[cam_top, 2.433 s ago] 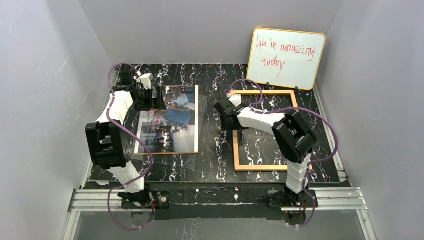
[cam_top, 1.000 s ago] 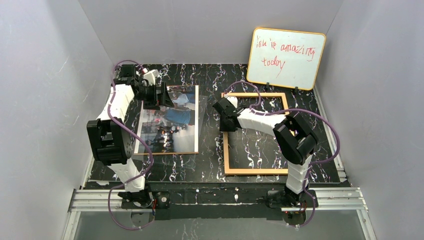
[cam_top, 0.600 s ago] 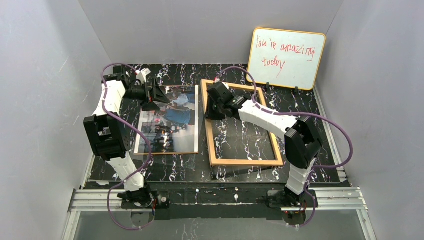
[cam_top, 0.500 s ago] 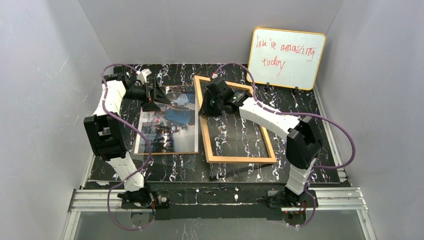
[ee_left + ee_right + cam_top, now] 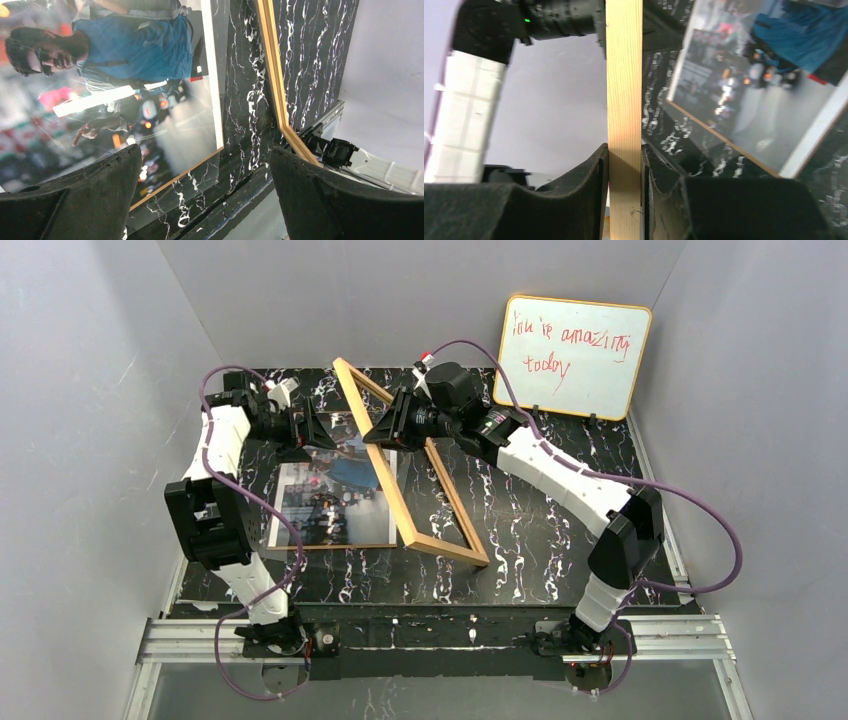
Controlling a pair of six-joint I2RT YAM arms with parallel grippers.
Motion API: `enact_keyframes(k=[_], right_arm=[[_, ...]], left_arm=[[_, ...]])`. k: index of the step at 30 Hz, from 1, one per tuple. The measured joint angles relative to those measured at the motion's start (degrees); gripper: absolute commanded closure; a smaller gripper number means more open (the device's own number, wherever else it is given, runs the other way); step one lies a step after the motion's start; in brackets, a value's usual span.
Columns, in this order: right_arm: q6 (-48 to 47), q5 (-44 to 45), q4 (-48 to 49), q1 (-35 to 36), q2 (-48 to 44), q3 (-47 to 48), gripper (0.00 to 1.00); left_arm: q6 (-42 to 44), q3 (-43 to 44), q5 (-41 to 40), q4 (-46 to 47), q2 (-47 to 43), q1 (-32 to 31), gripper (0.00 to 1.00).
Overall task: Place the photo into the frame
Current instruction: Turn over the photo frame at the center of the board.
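The photo (image 5: pixel 330 502) lies face up on the left half of the black marble table (image 5: pixel 540 530); a thin brown edge shows along its near side. The light-orange wooden frame (image 5: pixel 397 505) is tipped up steeply on edge, with its near corner low by the table and its far corner high. My right gripper (image 5: pixel 386 430) is shut on its upper bar, and in the right wrist view the bar (image 5: pixel 624 75) sits pinched between the pads of that gripper (image 5: pixel 624 150). My left gripper (image 5: pixel 318 430) hangs open over the photo's far end. In the left wrist view it (image 5: pixel 205 160) holds nothing above the photo (image 5: pixel 125 60).
A whiteboard (image 5: pixel 572 355) with red handwriting leans on the back wall at the right. Grey walls close in three sides. An aluminium rail (image 5: pixel 440 635) runs along the near edge by the arm bases.
The frame lay flat on the right; my right gripper has dragged it left, then lifted and tipped it up on edge beside the photo. My left gripper drew back slightly, still open.
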Motion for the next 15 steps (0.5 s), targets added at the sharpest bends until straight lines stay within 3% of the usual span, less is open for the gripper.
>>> enact_keyframes(k=[7, 15], right_arm=[[8.28, -3.98, 7.82, -2.14, -3.30, -2.78, 0.99], [20.44, -7.76, 24.24, -9.86, -12.66, -21.88, 0.99]], left_arm=[[-3.19, -0.15, -2.84, 3.74, -2.86, -1.09, 0.02], [-9.20, 4.46, -10.32, 9.70, -4.04, -12.24, 0.02]])
